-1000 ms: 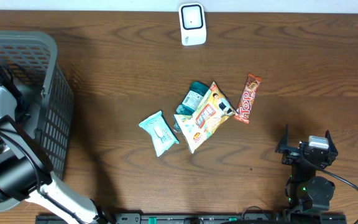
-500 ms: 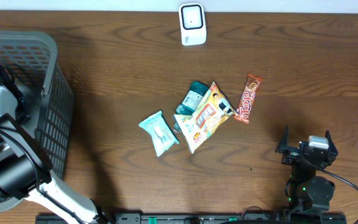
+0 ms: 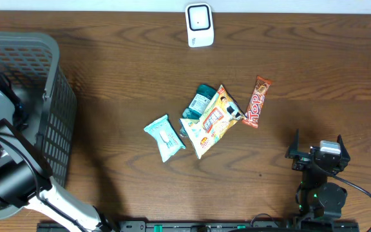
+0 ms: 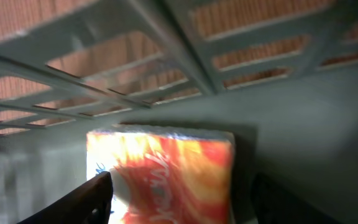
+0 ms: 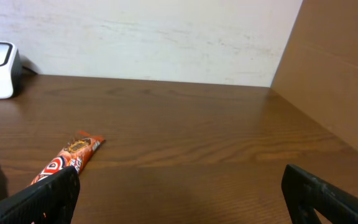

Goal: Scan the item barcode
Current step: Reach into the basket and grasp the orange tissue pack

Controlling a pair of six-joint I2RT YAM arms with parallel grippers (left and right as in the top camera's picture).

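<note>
Four packets cluster mid-table, bare wood around; one scanner at twelve o'clock, one basket at nine. Left gripper is spread beside one orange packet; right gripper is wide, empty.

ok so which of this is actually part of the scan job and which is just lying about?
Job:
- white scanner
- pale blue packet, teal packet, yellow snack bag, red bar
- grey basket, orange packet inside it

Lying about:
- brown panel beside the table
</note>
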